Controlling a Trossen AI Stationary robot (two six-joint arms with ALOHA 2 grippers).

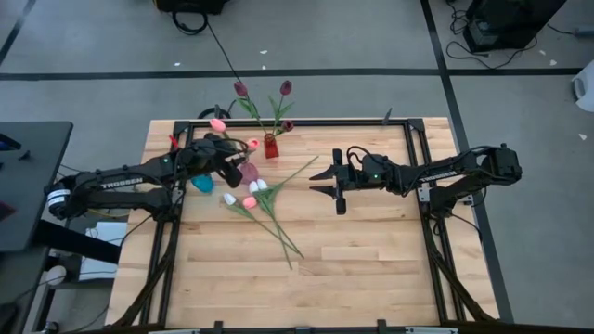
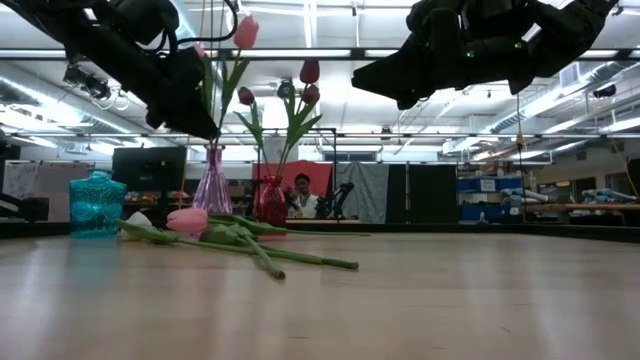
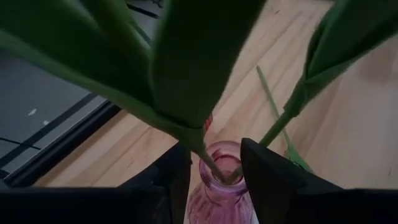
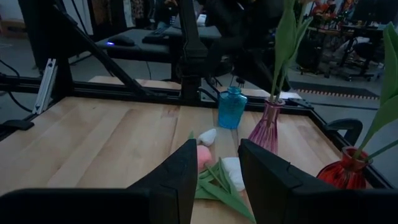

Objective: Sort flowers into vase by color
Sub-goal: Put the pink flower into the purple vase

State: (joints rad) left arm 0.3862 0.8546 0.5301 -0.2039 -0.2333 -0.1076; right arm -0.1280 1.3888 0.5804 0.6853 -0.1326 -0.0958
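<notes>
Pink tulip (image 2: 245, 32) | standing in purple vase, left tool (image 3: 214, 165) part open around stems | right tool (image 4: 217, 165) open

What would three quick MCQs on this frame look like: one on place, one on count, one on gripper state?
1. Where is the left gripper?
A. Over the pink vase
B. At the blue vase
C. Down on the table

2. How many maroon tulips stand in the red vase?
A. One
B. Three
C. Five

3. What is the right gripper doing?
A. Shut on a white tulip
B. Open and empty above the table
C. Shut on the red vase

Answers:
1 A, the left wrist view shows the pink vase's mouth right between its fingers, stems running into it.
2 B, the low view shows three dark heads above the red vase.
3 B, the high view shows its fingers spread, nothing between them.
</notes>
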